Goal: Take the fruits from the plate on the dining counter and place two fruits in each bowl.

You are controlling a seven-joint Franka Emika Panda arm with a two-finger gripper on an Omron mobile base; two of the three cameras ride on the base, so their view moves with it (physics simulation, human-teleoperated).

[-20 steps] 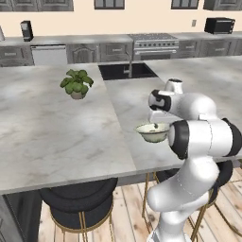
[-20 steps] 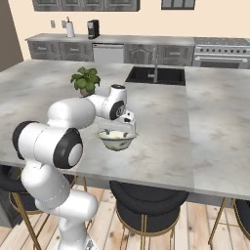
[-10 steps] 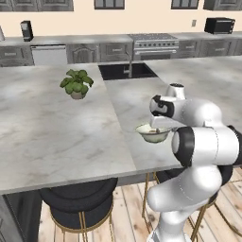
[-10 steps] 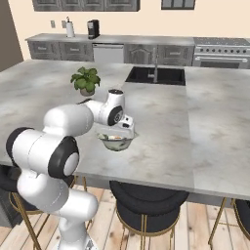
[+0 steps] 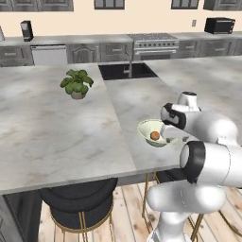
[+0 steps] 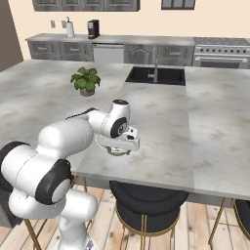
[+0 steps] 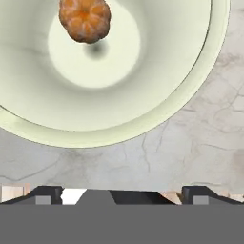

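Right now my fingers (image 7: 121, 193) are spread wide and holding nothing, sitting just above the near rim of the bowl (image 7: 157, 119) on the desk (image 5: 56, 137). One orange-red fruit (image 7: 85, 20) lies loose inside the bowl, past the fingers toward the bowl's far side and a bit left in the hand view; round, so no long axis to line up with. In the left base view the same fruit (image 5: 155, 135) sits in the bowl (image 5: 145, 128) near the desk's front edge, just left of my wrist. I judge this fruit placed. Plate, other fruits and second bowl: can't locate them, so I can't tell which way the next reach goes. A potted plant (image 5: 76, 83) stands well apart, far left.
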